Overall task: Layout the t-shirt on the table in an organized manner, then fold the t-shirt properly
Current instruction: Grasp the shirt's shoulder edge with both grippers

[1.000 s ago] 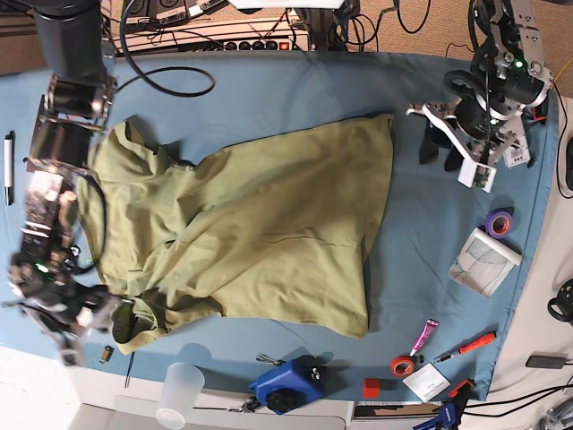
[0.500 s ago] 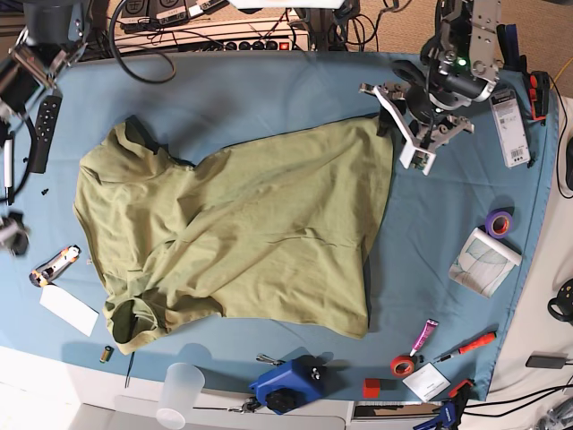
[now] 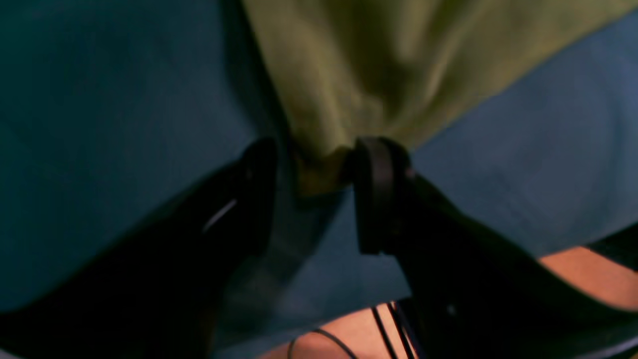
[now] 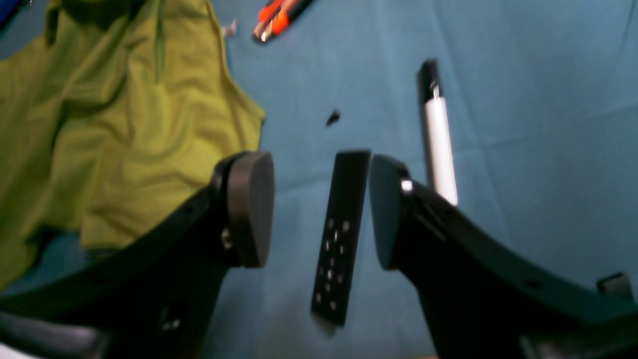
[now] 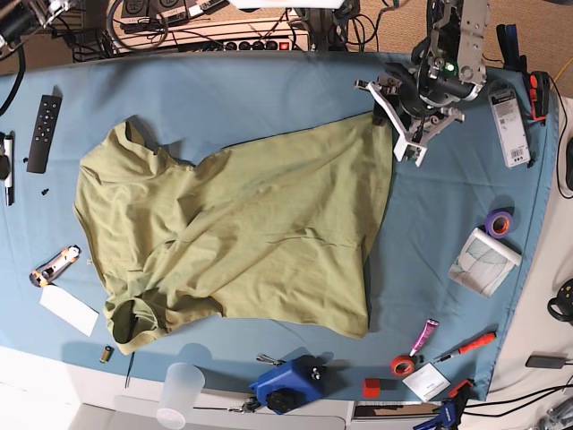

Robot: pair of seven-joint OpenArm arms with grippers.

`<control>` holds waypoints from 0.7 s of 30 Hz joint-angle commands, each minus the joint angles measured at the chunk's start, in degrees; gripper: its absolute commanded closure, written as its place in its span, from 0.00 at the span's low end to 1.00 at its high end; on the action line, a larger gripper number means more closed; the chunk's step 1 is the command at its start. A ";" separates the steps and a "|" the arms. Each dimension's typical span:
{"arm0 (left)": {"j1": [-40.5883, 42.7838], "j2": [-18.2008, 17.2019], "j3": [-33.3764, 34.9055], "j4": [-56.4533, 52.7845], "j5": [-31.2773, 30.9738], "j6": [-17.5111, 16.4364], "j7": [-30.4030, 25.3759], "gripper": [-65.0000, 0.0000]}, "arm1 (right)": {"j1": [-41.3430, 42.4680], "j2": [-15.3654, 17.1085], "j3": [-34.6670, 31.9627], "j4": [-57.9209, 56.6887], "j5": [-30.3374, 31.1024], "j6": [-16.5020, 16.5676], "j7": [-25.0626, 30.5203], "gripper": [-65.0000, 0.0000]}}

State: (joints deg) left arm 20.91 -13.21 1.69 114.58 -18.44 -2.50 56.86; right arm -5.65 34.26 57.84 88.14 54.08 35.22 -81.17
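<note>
The olive-green t-shirt (image 5: pixel 242 233) lies crumpled on the teal table (image 5: pixel 269 90), neck to the left and hem to the right. My left gripper (image 5: pixel 390 115) is low at the shirt's far right hem corner. In the left wrist view its fingers (image 3: pixel 379 169) stand apart, with that corner of the shirt (image 3: pixel 319 169) between them. My right gripper (image 4: pixel 319 214) is open and empty, hovering above a black remote (image 4: pixel 341 234) beside the shirt's sleeve (image 4: pixel 99 124). It is almost out of the base view at the top left.
The remote (image 5: pixel 44 133), a white pen (image 5: pixel 8 168), a utility knife (image 5: pixel 55 264) and a white card (image 5: pixel 68 310) lie left of the shirt. A plastic cup (image 5: pixel 179 392) and a blue tool (image 5: pixel 286 383) sit in front. Purple tape (image 5: pixel 499 222) and a booklet (image 5: pixel 483 261) lie right.
My left gripper has moved left and down to the shirt's far right corner. My right arm has lifted away from the front left sleeve toward the far left and uncovered the knife and card.
</note>
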 commanded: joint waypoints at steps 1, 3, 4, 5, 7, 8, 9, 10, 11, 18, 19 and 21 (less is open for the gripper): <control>-0.92 -0.09 -0.04 -0.61 -1.40 -0.24 0.28 0.58 | -0.76 1.64 0.39 0.90 1.73 0.37 1.17 0.52; -2.12 -0.09 -0.04 -2.36 -2.97 -0.92 0.33 0.58 | -2.51 1.42 0.39 0.90 4.07 0.59 1.17 0.52; -2.62 -0.07 -0.04 -2.84 -3.69 -1.27 0.31 0.58 | -3.30 1.14 0.39 0.90 5.38 0.63 1.17 0.52; -3.02 0.07 -0.04 -3.06 -4.46 -1.64 0.31 0.58 | -3.98 0.76 0.39 0.90 6.62 0.76 1.17 0.52; -3.63 0.26 -0.04 -3.08 -6.27 -2.54 0.63 0.59 | -4.85 -0.61 0.39 0.90 8.46 1.73 1.17 0.52; -3.80 0.57 -0.04 -3.10 -6.78 -2.97 1.16 0.60 | -5.03 -1.51 0.37 0.90 9.09 2.34 1.17 0.52; -3.80 1.03 -0.04 -3.10 -6.69 -2.97 1.40 0.62 | -5.01 -2.43 0.35 0.90 9.77 2.75 1.17 0.52; -3.74 1.36 -0.04 -3.10 -6.73 -2.91 1.42 0.65 | -5.01 -3.45 0.35 0.90 10.21 2.80 1.17 0.52; -3.74 1.77 -0.04 -3.10 -6.67 -2.89 1.44 0.68 | -5.01 -4.57 0.35 0.90 10.95 3.04 1.17 0.52; -3.78 1.92 -0.04 -3.10 -5.35 -2.89 1.40 0.95 | -5.18 -11.63 0.22 0.90 17.22 4.24 1.17 0.52; -3.78 1.92 -0.04 -3.10 -5.40 -2.89 1.38 0.97 | -5.40 -12.59 0.22 0.90 17.25 4.24 1.17 0.52; -3.78 1.90 -0.04 -3.10 -5.38 -2.89 1.38 0.97 | -6.03 -14.51 0.22 0.87 17.25 4.24 1.17 0.52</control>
State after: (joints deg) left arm 17.23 -11.11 1.69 110.89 -23.68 -5.19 58.02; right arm -11.68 18.41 57.74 88.14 69.91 39.07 -80.97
